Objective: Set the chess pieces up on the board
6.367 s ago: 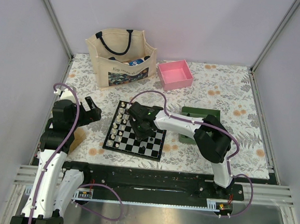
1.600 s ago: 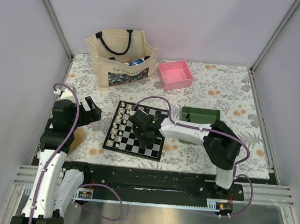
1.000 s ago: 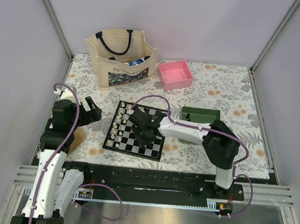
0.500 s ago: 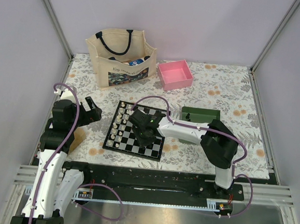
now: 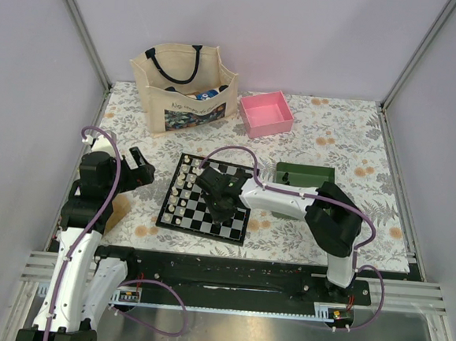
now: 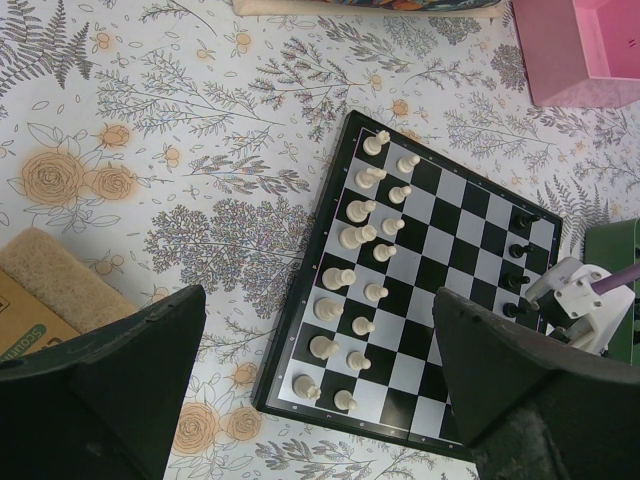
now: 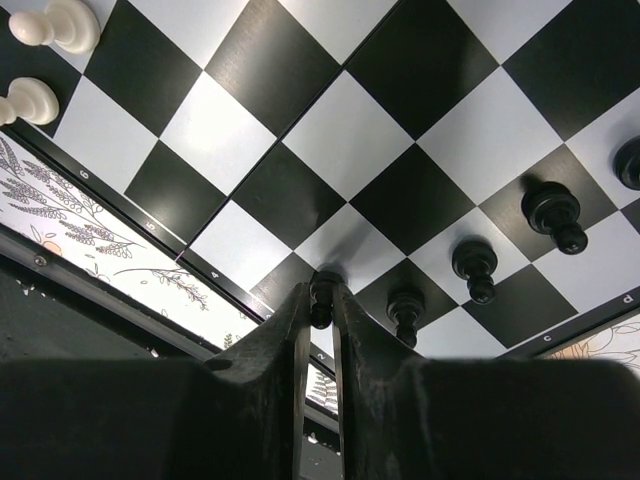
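While our black two-fingered right gripper (image 7: 319, 302) is pinched almost shut on one tiny black plastic chessman (image 7: 322, 288) over an edge square of the small black-and-white checked board (image 7: 350, 150), beside four other black chessmen (image 7: 474, 266), our left gripper (image 6: 315, 340) hangs wide open and empty left of that board.

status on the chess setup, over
Right pincer shut on black piece, low at board edge. Left pincer open, off board. Placed black pieces close beside.
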Tool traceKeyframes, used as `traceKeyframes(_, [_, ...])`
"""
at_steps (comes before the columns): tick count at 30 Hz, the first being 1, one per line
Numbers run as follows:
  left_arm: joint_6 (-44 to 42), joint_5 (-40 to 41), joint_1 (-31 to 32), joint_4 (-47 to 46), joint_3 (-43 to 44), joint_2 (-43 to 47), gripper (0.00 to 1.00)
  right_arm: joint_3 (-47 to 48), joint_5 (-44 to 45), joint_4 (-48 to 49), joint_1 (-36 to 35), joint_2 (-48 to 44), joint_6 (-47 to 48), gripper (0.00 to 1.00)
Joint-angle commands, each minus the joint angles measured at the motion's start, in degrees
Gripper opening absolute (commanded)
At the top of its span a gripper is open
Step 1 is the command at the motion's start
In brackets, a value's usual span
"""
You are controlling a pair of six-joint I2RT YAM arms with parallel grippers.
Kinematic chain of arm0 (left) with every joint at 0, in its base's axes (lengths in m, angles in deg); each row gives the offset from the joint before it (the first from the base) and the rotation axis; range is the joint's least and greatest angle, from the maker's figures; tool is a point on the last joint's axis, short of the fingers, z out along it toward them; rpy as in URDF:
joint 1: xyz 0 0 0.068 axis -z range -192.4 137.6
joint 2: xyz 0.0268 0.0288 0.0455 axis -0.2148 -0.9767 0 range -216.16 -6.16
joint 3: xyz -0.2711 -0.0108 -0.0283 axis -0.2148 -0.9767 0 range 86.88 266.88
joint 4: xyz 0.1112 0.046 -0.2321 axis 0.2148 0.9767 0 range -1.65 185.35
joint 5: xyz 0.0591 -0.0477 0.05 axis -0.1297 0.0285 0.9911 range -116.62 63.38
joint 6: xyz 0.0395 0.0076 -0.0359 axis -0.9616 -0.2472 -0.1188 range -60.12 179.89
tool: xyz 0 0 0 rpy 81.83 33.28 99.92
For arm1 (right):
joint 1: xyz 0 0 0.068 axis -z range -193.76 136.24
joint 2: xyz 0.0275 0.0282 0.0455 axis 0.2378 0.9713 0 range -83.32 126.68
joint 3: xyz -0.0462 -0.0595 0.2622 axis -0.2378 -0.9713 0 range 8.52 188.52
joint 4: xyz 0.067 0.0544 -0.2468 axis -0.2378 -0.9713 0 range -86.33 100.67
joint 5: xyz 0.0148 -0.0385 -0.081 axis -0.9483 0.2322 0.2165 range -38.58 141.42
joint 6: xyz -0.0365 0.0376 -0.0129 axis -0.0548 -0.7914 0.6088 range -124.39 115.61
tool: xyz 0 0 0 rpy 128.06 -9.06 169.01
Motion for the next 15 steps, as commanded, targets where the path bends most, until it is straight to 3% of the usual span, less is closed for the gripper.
traceKeyframes(1, [0.5, -1.1, -0.4, -2.9, -0.4, 0.3, 0.99, -1.8, 0.9, 0.1, -0.6, -2.8, -0.5, 0.21])
traceKeyframes(15, [0.5, -1.2, -0.4, -2.9, -0.4, 0.2, 0.99, -6.2, 0.1, 0.5, -0.6, -5.8, -0.5, 0.2])
